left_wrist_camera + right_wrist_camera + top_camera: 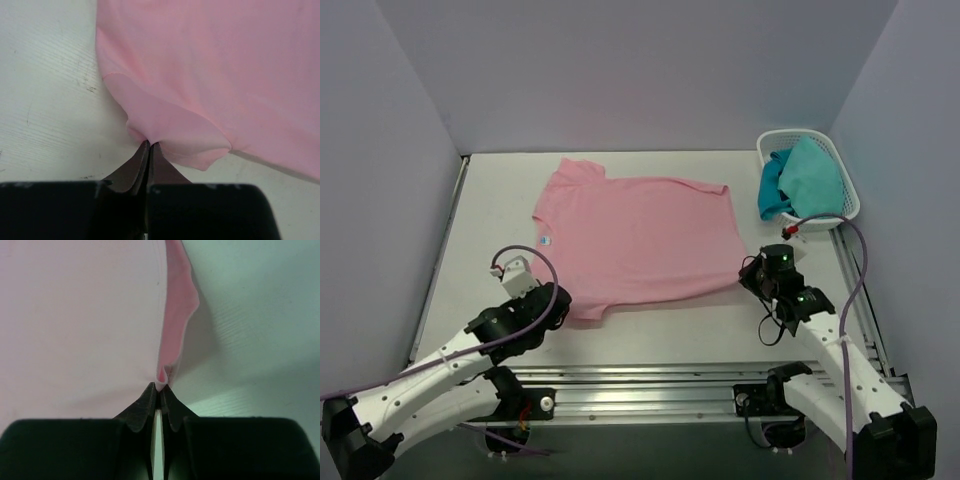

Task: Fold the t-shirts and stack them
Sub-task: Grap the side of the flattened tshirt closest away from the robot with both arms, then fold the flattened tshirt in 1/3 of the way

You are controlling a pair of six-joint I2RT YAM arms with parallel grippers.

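A light pink t-shirt [635,238] lies spread flat on the table, neck label [547,240] to the left and hem to the right. My left gripper [563,300] is shut on the near sleeve; in the left wrist view the pink sleeve cloth [170,122] bunches at the fingertips [149,145]. My right gripper [748,276] is shut on the near hem corner; in the right wrist view a fold of the shirt's edge [172,340] rises from the closed tips [158,388].
A white lattice basket [783,137] at the back right holds teal cloth [800,178]. Purple walls enclose the table on three sides. A metal rail [650,385] runs along the near edge between the arm bases.
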